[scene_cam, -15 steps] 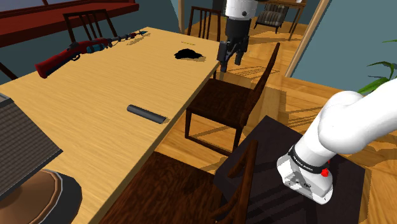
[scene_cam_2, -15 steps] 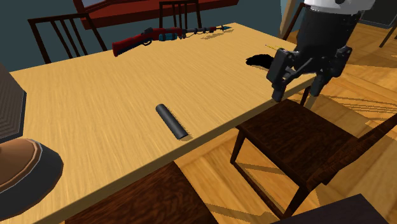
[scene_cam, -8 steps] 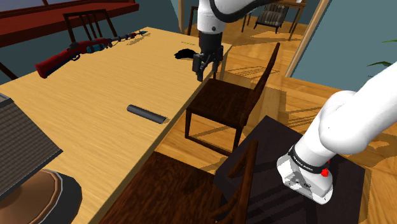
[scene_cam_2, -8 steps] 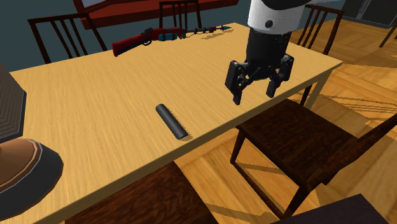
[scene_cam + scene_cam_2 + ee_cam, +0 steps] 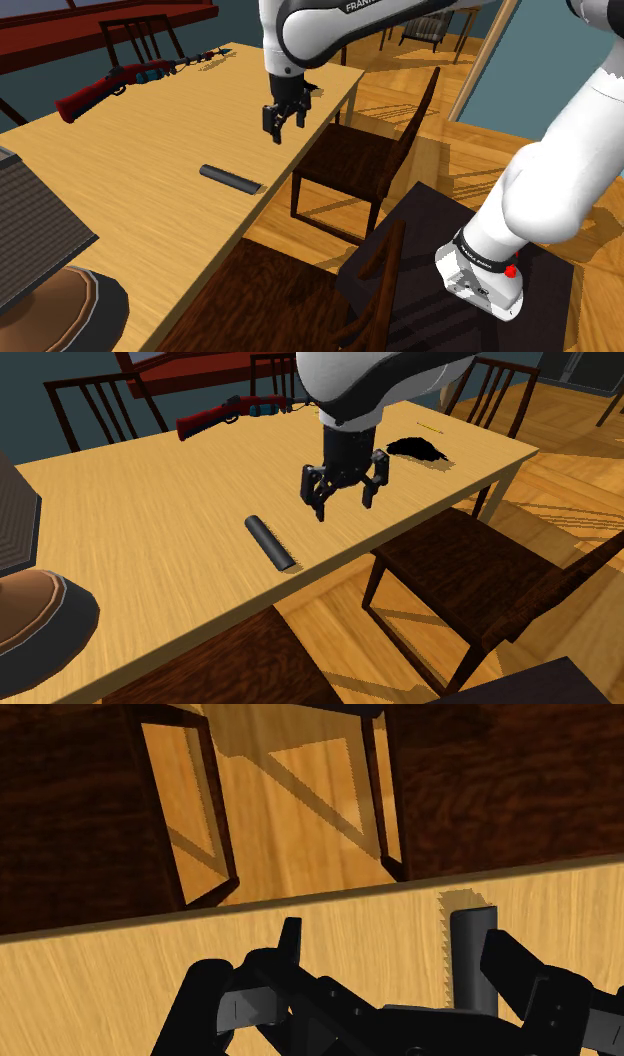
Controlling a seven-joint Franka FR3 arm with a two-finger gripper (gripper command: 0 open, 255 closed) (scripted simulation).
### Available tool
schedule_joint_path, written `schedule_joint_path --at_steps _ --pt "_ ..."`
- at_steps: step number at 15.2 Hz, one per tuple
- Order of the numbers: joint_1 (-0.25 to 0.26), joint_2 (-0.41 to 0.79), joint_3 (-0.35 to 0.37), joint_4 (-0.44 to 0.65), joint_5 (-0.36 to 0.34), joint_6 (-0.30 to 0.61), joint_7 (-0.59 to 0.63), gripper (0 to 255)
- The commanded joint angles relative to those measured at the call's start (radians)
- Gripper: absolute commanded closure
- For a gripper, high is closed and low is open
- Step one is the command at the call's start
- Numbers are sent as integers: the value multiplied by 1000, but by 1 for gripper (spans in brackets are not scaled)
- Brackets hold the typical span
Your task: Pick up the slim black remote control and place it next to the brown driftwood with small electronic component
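Observation:
The slim black remote (image 5: 230, 179) (image 5: 270, 542) lies flat near the table's front edge. My gripper (image 5: 285, 122) (image 5: 345, 502) hangs open above the table, to the remote's right in both exterior views and well apart from it. In the wrist view the remote's end (image 5: 470, 954) shows just inside one finger, with nothing touching it, and the gripper (image 5: 400, 966) stands wide. The red rifle (image 5: 105, 88) (image 5: 232, 412), with a blue part on it, lies along the table's far side.
A flat black object (image 5: 415, 449) lies near the table's right corner. A dark wooden chair (image 5: 365, 155) (image 5: 470, 567) stands at the table's side, another chair (image 5: 290, 290) at the front. A lamp base (image 5: 70, 310) (image 5: 30, 612) sits at the lower left.
My gripper has swung from above the side chair leftward over the table, closer to the remote. It stays open. The remote has not moved.

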Motion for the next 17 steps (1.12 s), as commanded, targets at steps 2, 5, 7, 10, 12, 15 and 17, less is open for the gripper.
schedule_joint_path --at_steps 2,5,7,10,12,15,17 --pt "24 114 22 89 -46 24 40 0" --pt "54 226 33 188 -95 34 74 0" --pt "77 303 36 262 -128 34 93 0" --pt "116 420 36 385 -175 24 117 0" --pt "146 502 33 477 -204 11 128 0" --pt "195 630 25 636 -243 -22 136 0" --pt "197 640 22 636 -245 -12 137 0"
